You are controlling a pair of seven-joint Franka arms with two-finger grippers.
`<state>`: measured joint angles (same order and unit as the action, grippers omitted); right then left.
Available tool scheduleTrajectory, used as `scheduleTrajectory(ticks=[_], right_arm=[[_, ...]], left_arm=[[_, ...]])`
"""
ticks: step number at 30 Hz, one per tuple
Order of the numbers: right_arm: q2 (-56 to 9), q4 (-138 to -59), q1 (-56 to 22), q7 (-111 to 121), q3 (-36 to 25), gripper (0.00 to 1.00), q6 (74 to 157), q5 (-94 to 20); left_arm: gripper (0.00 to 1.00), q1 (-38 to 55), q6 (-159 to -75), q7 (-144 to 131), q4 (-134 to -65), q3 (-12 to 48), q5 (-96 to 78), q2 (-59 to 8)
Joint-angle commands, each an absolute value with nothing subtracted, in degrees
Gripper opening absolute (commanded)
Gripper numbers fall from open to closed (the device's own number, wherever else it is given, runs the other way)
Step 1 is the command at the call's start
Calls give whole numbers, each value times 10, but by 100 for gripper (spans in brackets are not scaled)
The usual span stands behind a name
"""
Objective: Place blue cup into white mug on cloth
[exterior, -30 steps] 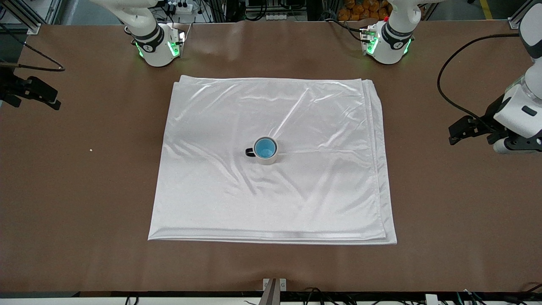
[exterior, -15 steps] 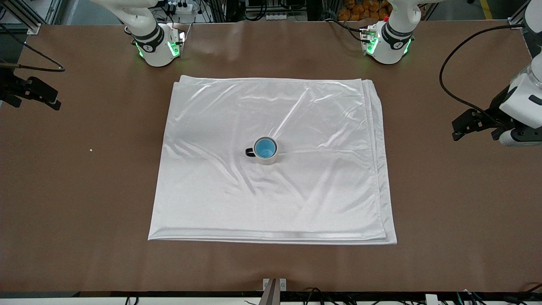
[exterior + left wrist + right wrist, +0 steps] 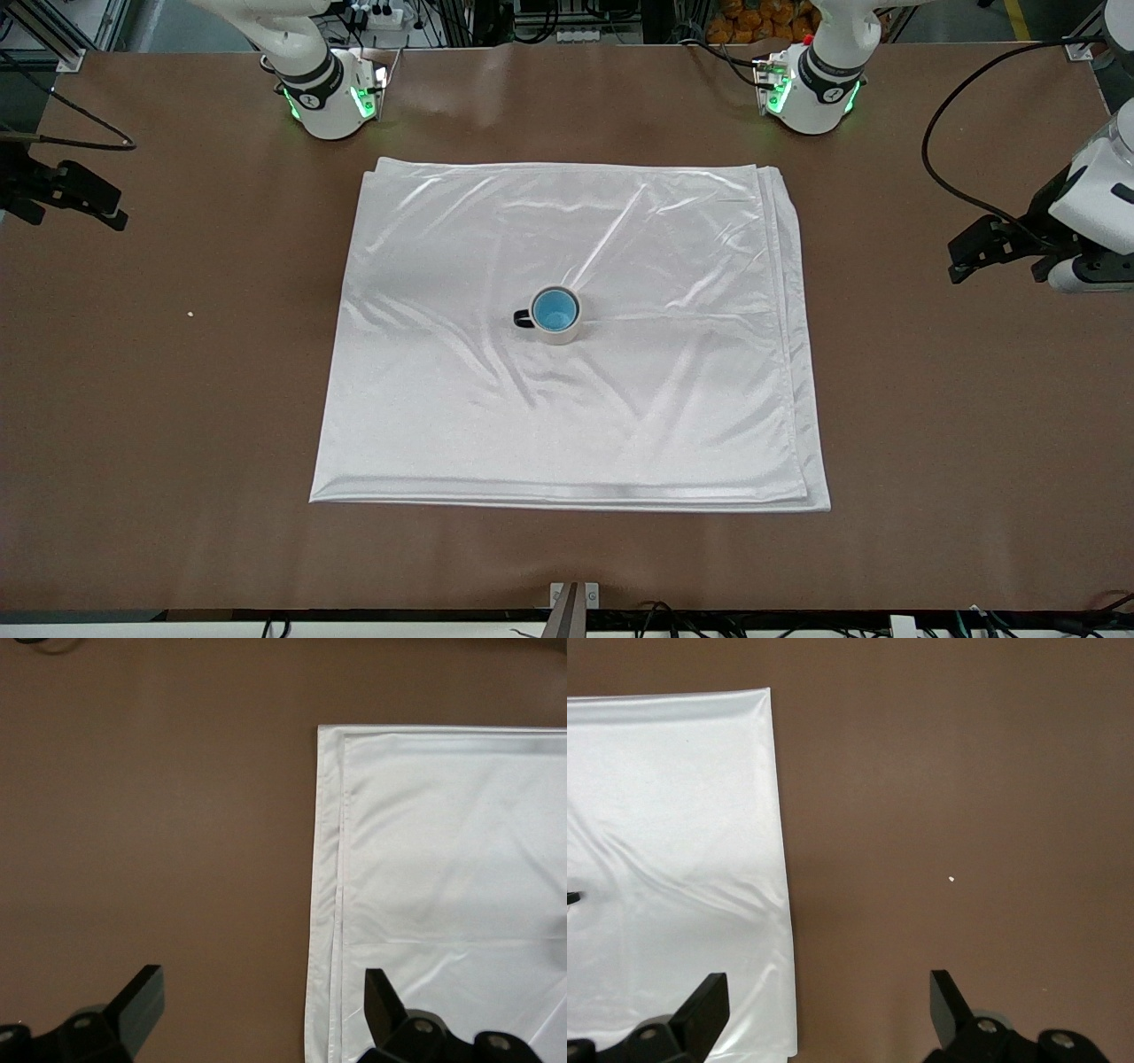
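Note:
The blue cup (image 3: pixel 555 309) sits upright inside the white mug (image 3: pixel 564 335), whose black handle points toward the right arm's end of the table. The mug stands near the middle of the wrinkled white cloth (image 3: pixel 620 416). My left gripper (image 3: pixel 964 257) is open and empty over bare table beside the cloth's edge at the left arm's end; its wrist view shows the cloth's layered edge (image 3: pixel 443 886) between the open fingers (image 3: pixel 142 999). My right gripper (image 3: pixel 106 206) is open and empty at the right arm's end; its wrist view shows the cloth (image 3: pixel 673 859).
The brown table (image 3: pixel 930 425) surrounds the cloth. A small white speck (image 3: pixel 190 313) lies on it toward the right arm's end and also shows in the right wrist view (image 3: pixel 951 878). A metal bracket (image 3: pixel 573 595) sits at the table's front edge. A black cable (image 3: pixel 939 190) hangs by the left arm.
My left gripper has drawn away from the cloth toward the left arm's end of the table, empty. The cup, mug, cloth and right arm have not moved.

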<state>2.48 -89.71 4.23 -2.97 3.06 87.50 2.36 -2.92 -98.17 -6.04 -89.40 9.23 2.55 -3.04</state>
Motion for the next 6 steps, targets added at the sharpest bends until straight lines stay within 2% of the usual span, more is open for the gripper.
scheduleTrajectory(ticks=[1,6], right_arm=[[25,-894,41,-40,30,100,875,15],[25,-896,41,-40,30,100,879,15]], left_arm=[[100,-26,-976,-57,-895,95,18,-26],[100,-27,-976,-58,-896,96,18,-26]])
